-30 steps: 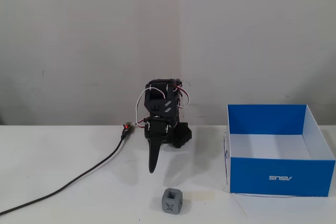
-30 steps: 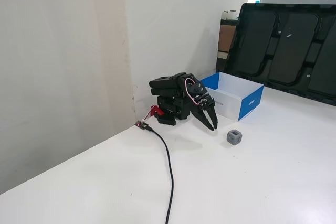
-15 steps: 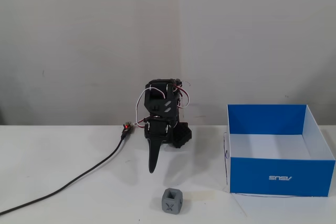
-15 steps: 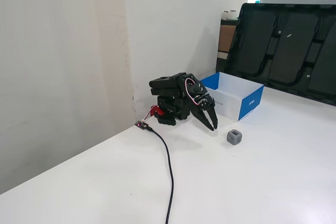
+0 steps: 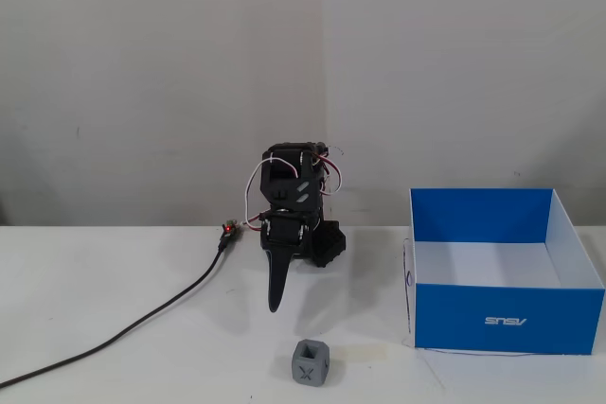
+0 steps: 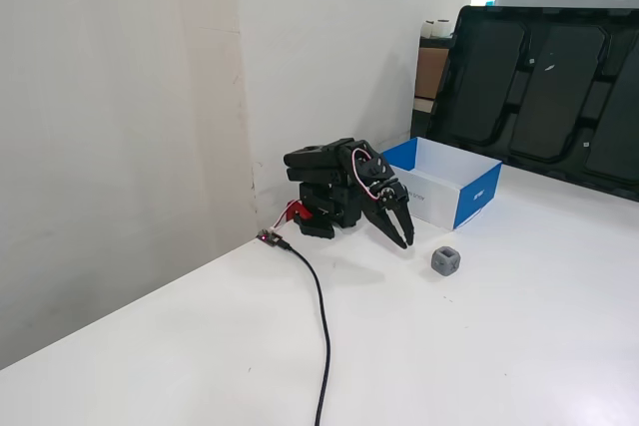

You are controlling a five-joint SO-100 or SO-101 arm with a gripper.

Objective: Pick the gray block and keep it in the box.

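Small matte gray block [image 5: 311,362] [image 6: 446,260] with an embossed X rests on the white table [image 5: 114,281], near but apart from the black two-finger gripper [image 5: 276,302] [image 6: 404,239]. The lidless blue cardboard box [image 5: 507,319] [image 6: 479,192] stands beside it. Arm folded low over its base, gripper angled down above the table, fingers slightly parted, holding nothing.

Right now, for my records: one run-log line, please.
gripper: slightly open, empty | small matte gray block: on table | blue cardboard box: empty

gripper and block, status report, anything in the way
Gripper empty, jaws slightly apart, hanging short of the block. Block on table, untouched, outside the box. Nothing in the way.
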